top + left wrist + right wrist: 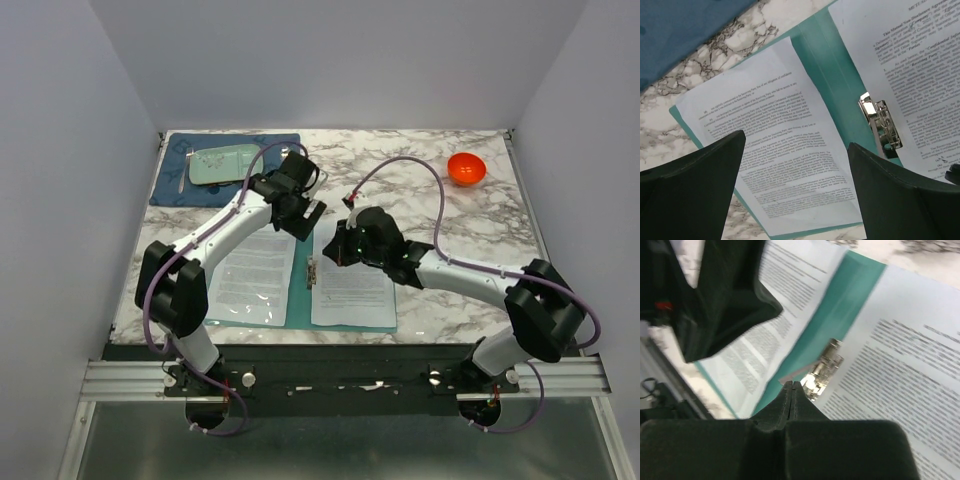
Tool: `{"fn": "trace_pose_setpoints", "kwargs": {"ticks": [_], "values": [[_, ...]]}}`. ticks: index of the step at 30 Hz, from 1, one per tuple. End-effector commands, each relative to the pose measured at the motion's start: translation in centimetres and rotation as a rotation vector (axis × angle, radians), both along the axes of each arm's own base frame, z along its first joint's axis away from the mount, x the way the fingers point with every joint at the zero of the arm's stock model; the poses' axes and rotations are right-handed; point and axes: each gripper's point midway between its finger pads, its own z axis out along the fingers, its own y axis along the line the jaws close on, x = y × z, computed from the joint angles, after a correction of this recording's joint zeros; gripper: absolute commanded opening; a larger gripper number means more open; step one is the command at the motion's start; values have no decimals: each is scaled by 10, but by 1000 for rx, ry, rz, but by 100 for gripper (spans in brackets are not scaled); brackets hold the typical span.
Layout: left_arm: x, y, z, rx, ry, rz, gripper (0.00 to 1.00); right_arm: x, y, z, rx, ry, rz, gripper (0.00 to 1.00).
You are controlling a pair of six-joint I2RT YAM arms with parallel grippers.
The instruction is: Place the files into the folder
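The teal folder lies open near the table's front edge. One printed sheet lies on its left half and another printed sheet on its right half. A small metal clip sits at the spine. My left gripper hovers open and empty above the folder's far edge; in its wrist view its gripper frames the left sheet, with the clip to the right. My right gripper is shut, its tips well up from the clip, over the folder.
A dark blue placemat lies at the back left with a pale green tray on it. An orange bowl stands at the back right. The left arm's gripper body hangs close to my right gripper.
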Motion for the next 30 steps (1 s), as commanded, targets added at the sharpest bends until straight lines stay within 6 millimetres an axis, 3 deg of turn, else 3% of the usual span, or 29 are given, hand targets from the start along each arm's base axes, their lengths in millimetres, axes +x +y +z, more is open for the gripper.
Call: {"fn": "trace_pose_setpoints", "kwargs": {"ticks": [1, 5, 9, 13, 16, 17, 20, 26, 30], "values": [[30, -16, 39, -115, -117, 56, 99, 22, -42, 12, -89, -122, -283, 1], [37, -14, 36, -150, -97, 104, 95, 19, -57, -6, -43, -9, -403, 1], [39, -16, 39, -176, -150, 99, 99, 11, -32, 1, 50, -48, -257, 1], [36, -21, 15, -121, -106, 61, 99, 21, -24, -10, -55, -84, -299, 1], [35, -25, -2, -118, -76, 56, 99, 21, -16, -15, -44, -131, -252, 1], [35, -27, -5, -123, -74, 51, 99, 21, -8, -6, 18, -160, -229, 1], [38, -30, -18, -134, -66, 61, 99, 18, -3, -6, 65, -178, -204, 1], [44, -37, -53, -105, -19, 93, 98, 13, 19, -10, 63, -174, -114, 1], [50, -43, -62, -99, -15, 93, 98, 14, 29, -11, 46, -190, -102, 1]]}}
